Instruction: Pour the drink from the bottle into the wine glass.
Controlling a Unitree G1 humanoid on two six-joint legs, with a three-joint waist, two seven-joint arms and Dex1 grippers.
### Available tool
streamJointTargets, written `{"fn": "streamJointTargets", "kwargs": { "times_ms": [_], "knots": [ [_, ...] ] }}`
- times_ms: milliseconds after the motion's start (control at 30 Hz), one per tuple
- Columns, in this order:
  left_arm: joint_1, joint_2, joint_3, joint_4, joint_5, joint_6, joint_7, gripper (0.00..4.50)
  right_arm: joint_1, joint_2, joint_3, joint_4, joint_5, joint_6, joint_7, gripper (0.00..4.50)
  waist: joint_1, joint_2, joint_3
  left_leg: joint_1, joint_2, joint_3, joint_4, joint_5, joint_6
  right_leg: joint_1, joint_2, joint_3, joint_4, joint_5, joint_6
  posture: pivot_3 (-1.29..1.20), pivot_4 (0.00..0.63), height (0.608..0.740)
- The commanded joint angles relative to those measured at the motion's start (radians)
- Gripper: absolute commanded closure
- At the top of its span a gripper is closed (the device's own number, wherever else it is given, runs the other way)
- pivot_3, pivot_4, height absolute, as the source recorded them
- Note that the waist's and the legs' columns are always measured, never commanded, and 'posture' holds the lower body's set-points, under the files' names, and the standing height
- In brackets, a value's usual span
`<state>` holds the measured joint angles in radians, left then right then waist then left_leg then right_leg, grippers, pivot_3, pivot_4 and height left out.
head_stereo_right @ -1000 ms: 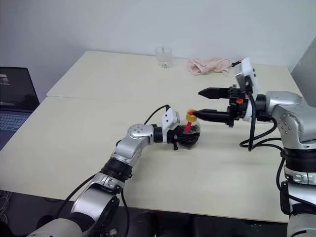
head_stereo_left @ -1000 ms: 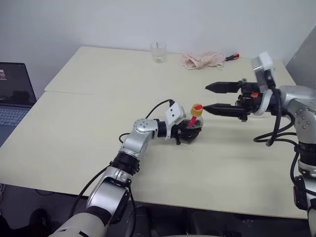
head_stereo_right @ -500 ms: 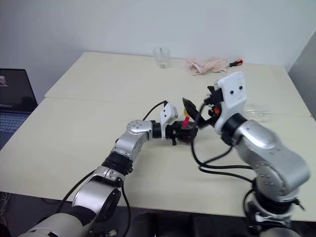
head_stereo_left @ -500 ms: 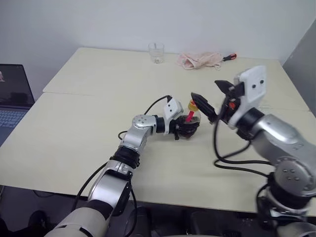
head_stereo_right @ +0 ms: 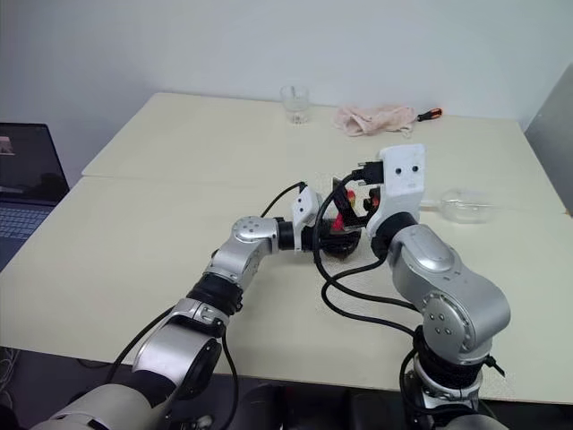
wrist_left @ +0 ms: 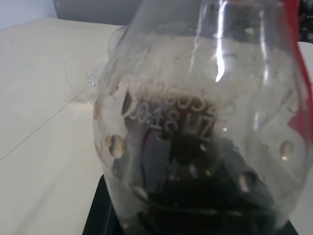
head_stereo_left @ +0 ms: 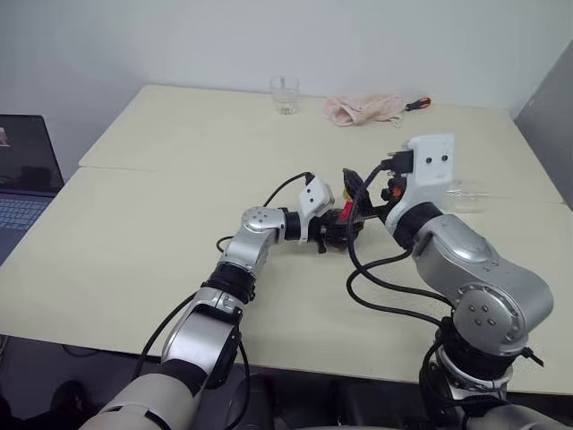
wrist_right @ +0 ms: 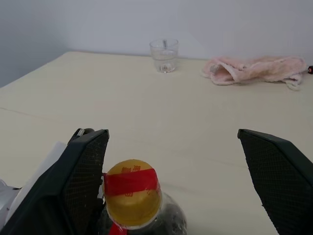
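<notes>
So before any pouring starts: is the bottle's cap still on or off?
On. The yellow cap with its red strip sits on the bottle, between the right gripper's open fingers.

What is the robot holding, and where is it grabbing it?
The left gripper is shut on the bottle, gripping its round body low down. The right gripper is open around the cap, holding nothing.

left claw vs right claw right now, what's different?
The left claw is shut on the bottle, gripping its body; the right claw is open and holds nothing. The left claw comes at the bottle from the side; the right claw's fingers straddle the yellow cap. Both meet at the bottle.
</notes>
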<state>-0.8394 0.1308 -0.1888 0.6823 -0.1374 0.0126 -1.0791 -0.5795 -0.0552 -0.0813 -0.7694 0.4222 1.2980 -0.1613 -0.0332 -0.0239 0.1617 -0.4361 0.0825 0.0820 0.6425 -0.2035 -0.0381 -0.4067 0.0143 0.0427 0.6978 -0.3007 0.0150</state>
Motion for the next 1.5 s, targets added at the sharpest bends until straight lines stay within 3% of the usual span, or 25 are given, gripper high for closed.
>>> {"fn": "streamJointTargets", "kwargs": {
  "times_ms": [33, 833, 1200, 1500],
  "knots": [
    [-0.015, 0.0, 0.019, -0.04, -0.013, -0.02, 0.004, 3.26, -0.039, 0.036, 0.015, 0.024, -0.024, -0.036, -0.009, 0.0, -0.001, 0.0, 0.0, 0.0, 0.0, 0.0, 0.0, 0.0, 0.0, 0.0, 0.0, 0.0, 0.0, 0.0, 0.0, 0.0, 0.15, 0.74],
    [-0.013, 0.005, 0.019, -0.049, -0.012, -0.021, 0.017, 3.34, 0.023, 0.075, -0.018, 0.109, -0.084, -0.106, 0.035, 0.0, 0.0, 0.0, 0.0, 0.0, 0.0, 0.0, -0.001, 0.0, 0.0, 0.0, 0.0, 0.0, -0.001, 0.0, 0.0, 0.0, 0.15, 0.74],
    [-0.013, 0.015, 0.009, -0.042, 0.008, -0.039, 0.009, 3.34, 0.097, -0.054, -0.145, 0.074, -0.05, -0.103, 0.137, 0.0, 0.001, 0.0, 0.0, -0.001, 0.0, 0.0, -0.001, 0.0, 0.0, 0.0, 0.0, 0.0, -0.001, 0.0, 0.0, 0.0, 0.15, 0.74],
    [-0.024, 0.027, 0.01, -0.022, 0.006, -0.049, 0.007, 3.34, 0.262, -0.146, -0.209, -0.062, 0.021, -0.032, 0.198, 0.0, 0.0, 0.0, 0.0, 0.0, 0.0, 0.0, -0.001, 0.0, 0.0, 0.0, 0.0, 0.0, -0.001, -0.002, 0.003, 0.0, 0.15, 0.74]
  ]
}}
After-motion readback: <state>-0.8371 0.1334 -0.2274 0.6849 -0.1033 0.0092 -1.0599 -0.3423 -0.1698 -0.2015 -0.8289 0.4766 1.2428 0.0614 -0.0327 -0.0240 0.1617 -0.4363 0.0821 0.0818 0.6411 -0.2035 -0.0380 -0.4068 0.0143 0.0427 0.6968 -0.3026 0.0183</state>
